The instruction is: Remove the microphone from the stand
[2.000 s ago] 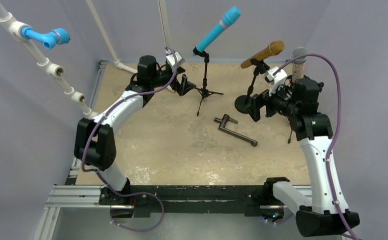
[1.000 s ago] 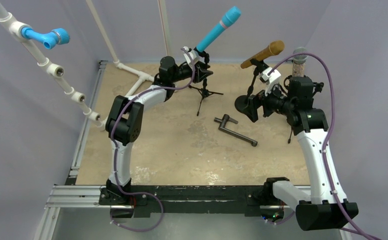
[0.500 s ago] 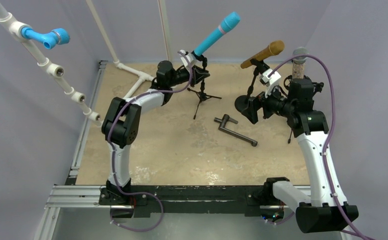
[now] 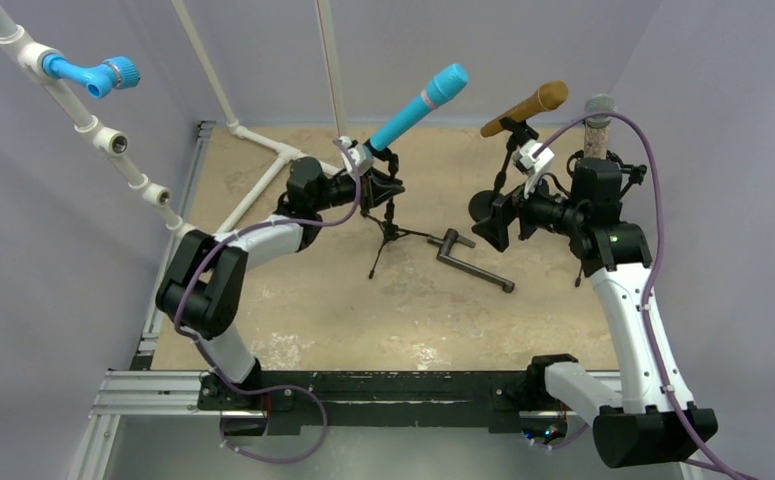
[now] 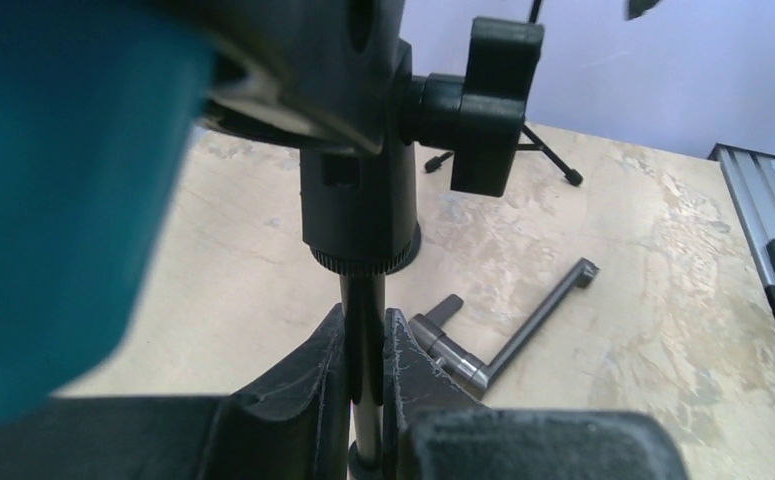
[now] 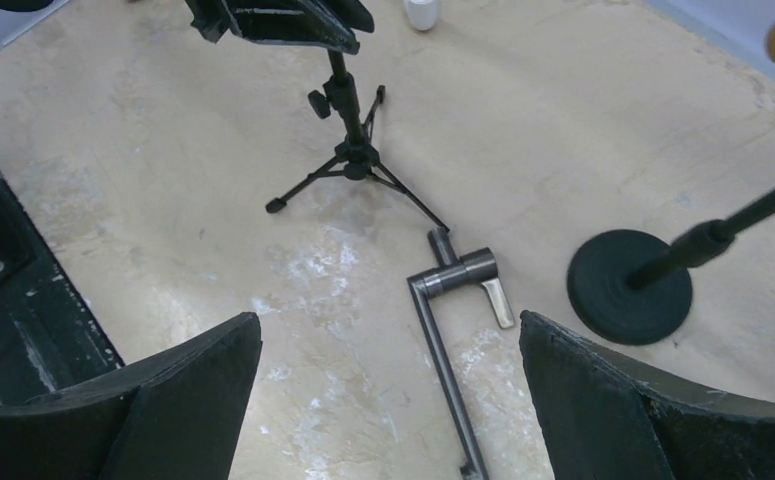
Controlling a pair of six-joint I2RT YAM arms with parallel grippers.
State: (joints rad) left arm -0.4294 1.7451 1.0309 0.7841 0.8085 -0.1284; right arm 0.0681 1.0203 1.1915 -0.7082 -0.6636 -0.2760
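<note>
- While the blue microphone (image 4: 418,105) leans in the clip (image 4: 387,158) of the tripod stand (image 4: 388,225) at mid-counter (image 4: 343,300), the overhead view shows the left claw (image 4: 381,188) clamped on that stand; the right claw (image 4: 496,222) hangs well apart.
- Left wrist: both fingers (image 5: 303,390) pinch the thin pole (image 5: 362,305) under the clip joint.
- Right wrist: jaws spread wide, holding nothing.
- The microphone looks light, rigid and smooth; gripping mid-barrel seems best, then sliding it out along its axis.

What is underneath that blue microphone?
A black tripod stand holds it up; the left gripper is shut on its thin pole. From above, the gripper covers part of that pole.
</note>
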